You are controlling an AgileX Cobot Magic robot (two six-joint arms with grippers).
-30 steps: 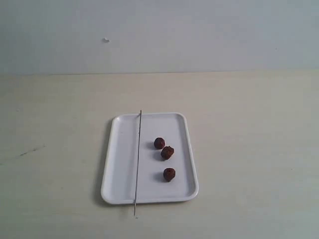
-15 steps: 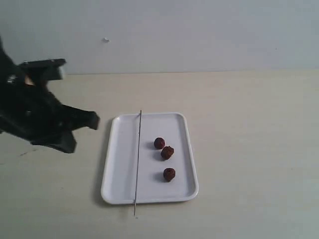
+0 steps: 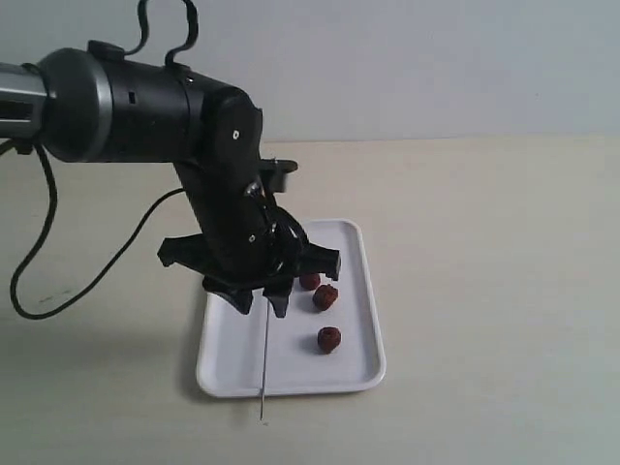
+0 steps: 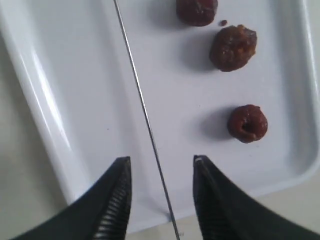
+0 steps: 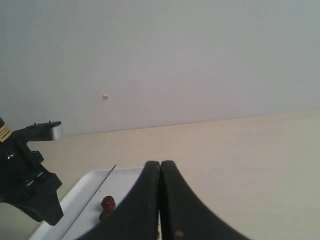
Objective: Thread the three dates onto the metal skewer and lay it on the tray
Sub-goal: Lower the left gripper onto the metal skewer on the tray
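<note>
The white tray (image 3: pixel 354 334) lies mid-table with three dates (image 3: pixel 329 339) in a loose row on its right half. The metal skewer (image 3: pixel 264 363) lies lengthwise across the tray's left part, its near tip past the front rim. My left gripper (image 3: pixel 262 305) hovers open over the skewer, one finger on each side, not touching it. The left wrist view shows the skewer (image 4: pixel 145 110) running between the open fingers (image 4: pixel 117 200) and the dates (image 4: pixel 247 123) off to one side. My right gripper (image 5: pixel 160 167) is shut and empty, away from the tray (image 5: pixel 85 200).
The pale table (image 3: pixel 484 242) stretches around the tray, with a grey wall (image 3: pixel 387 68) behind it. The left arm's black body (image 3: pixel 145 107) and cable (image 3: pixel 39 262) hang over the table's left side.
The left arm has swung in from the left edge and now stands over the tray with its fingers astride the skewer. Dates, skewer and tray have not moved.
</note>
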